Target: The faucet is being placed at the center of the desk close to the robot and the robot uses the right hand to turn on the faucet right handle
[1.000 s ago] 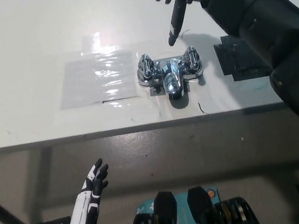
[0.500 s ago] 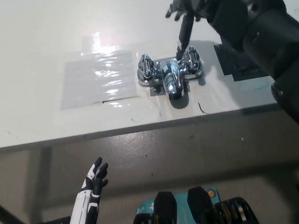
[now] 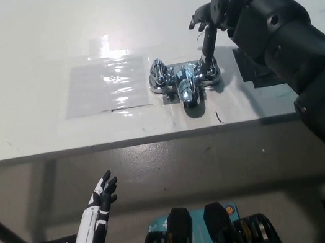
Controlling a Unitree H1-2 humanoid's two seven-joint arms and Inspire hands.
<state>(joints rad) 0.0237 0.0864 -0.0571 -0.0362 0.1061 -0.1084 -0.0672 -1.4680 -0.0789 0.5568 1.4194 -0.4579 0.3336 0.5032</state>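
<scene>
Since a second ago the black right robot hand (image 3: 209, 15) has swung down and toward the robot from above the far side of the counter (image 3: 18, 52), and its longest finger (image 3: 206, 46) now reaches down onto the right handle (image 3: 208, 68) of the faucet (image 3: 184, 81). Half a second ago that finger was just short of the handle, leaning in from farther back. The faucet itself lies where it lay before.

The right robot hand is spread wide and grips nothing: one finger is stretched straight down to the handle, while the others fan out to the left. Whether the tip presses the handle or only touches it cannot be told.

The faucet sits near the middle of the counter, close to its near edge. It is polished chrome with bright, mirror-like glints. It has a rounded left handle (image 3: 159, 72), the right handle opposite, and a short curved spout (image 3: 188, 94) pointing toward the robot.

Just to the left of the faucet a clear, glossy plastic sheet (image 3: 105, 84) lies flat, catching the light in wrinkled streaks. On the far right a dull, square black pad (image 3: 250, 68) lies partly under the black forearm. The counter is matte white and smooth.

The white left robot hand (image 3: 100, 209) rests low at the left, below the counter's near edge, with its fingers apart and holding nothing.
</scene>
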